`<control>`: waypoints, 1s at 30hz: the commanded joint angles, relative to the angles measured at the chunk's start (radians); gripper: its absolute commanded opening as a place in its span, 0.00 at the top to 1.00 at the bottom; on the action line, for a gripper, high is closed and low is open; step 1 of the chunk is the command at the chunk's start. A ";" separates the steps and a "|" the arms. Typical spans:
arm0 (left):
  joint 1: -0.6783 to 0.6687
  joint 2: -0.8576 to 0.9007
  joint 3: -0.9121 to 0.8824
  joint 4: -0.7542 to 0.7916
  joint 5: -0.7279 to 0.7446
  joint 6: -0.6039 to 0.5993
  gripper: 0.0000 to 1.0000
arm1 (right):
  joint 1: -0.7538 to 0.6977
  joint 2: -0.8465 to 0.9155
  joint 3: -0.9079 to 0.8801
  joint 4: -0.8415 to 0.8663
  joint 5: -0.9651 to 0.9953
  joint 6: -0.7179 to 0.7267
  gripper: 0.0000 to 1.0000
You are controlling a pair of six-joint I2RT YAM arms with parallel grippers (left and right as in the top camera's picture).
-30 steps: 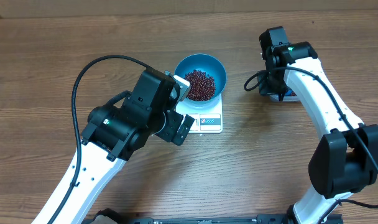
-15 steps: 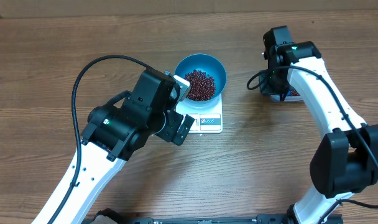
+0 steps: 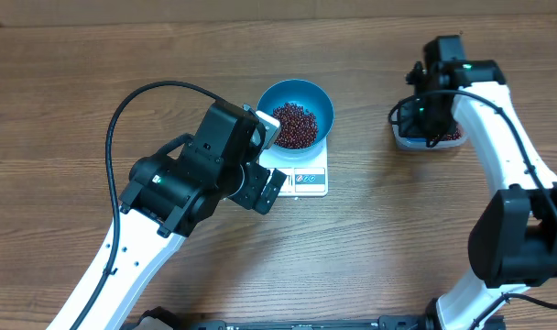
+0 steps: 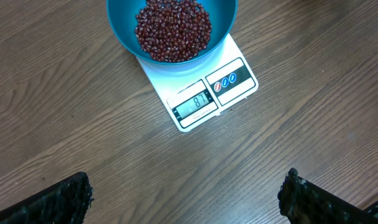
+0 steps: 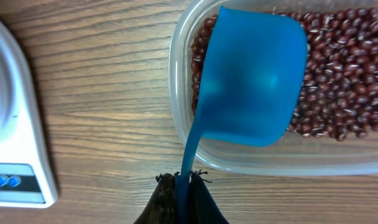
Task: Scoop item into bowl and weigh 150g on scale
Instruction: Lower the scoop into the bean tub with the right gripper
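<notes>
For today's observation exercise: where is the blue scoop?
Right wrist view: the blue scoop sits over the left end of the clear tub, above the beans, handle held by the right gripper.

One brown wood-grain counter (image 3: 77,92) carries everything. Two white-and-black robot arms are present: the left arm (image 3: 169,197) at lower left of the overhead view, the right arm (image 3: 498,147) at right. Each ends in one hand, two in all: left hand (image 4: 186,202), right hand (image 5: 183,199).

- One round, deep, bright blue bowl (image 3: 322,103).
- One small white square kitchen scale (image 3: 308,180) with one display strip (image 4: 194,104).
- One clear rectangular plastic tub (image 5: 270,163).
- One small blue plastic handled scoop (image 5: 251,87).
- Small dark red-brown beans (image 3: 295,126) form two lots, one per container. Single beans are too many to count.
</notes>
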State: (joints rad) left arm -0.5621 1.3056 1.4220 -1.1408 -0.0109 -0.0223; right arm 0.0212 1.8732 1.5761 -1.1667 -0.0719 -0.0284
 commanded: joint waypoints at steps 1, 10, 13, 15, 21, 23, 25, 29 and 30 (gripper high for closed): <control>0.006 0.003 0.013 0.000 0.011 0.016 0.00 | -0.055 0.003 -0.006 0.007 -0.190 -0.076 0.96; 0.006 0.003 0.013 0.000 0.011 0.016 0.00 | -0.158 0.003 -0.006 0.006 -0.361 -0.210 0.96; 0.006 0.003 0.013 0.000 0.011 0.016 0.00 | -0.180 0.003 -0.006 0.006 -0.367 -0.214 0.96; 0.006 0.003 0.013 0.000 0.011 0.016 0.01 | -0.190 0.003 -0.006 0.006 -0.368 -0.217 0.96; 0.006 0.003 0.013 0.000 0.011 0.016 0.00 | -0.217 0.003 -0.071 0.038 -0.391 -0.242 0.96; 0.006 0.003 0.013 0.000 0.011 0.016 0.00 | -0.224 0.003 -0.112 0.063 -0.403 -0.242 0.96; 0.006 0.003 0.013 0.000 0.011 0.016 0.01 | -0.231 0.003 -0.143 0.084 -0.420 -0.242 0.96; 0.006 0.003 0.013 0.000 0.011 0.016 0.01 | -0.255 0.003 -0.168 0.104 -0.451 -0.241 0.96; 0.006 0.003 0.013 0.000 0.011 0.016 0.01 | -0.263 0.003 -0.168 0.104 -0.464 -0.241 0.96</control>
State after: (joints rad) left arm -0.5621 1.3056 1.4220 -1.1404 -0.0109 -0.0223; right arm -0.2245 1.8587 1.4261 -1.0916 -0.4976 -0.2600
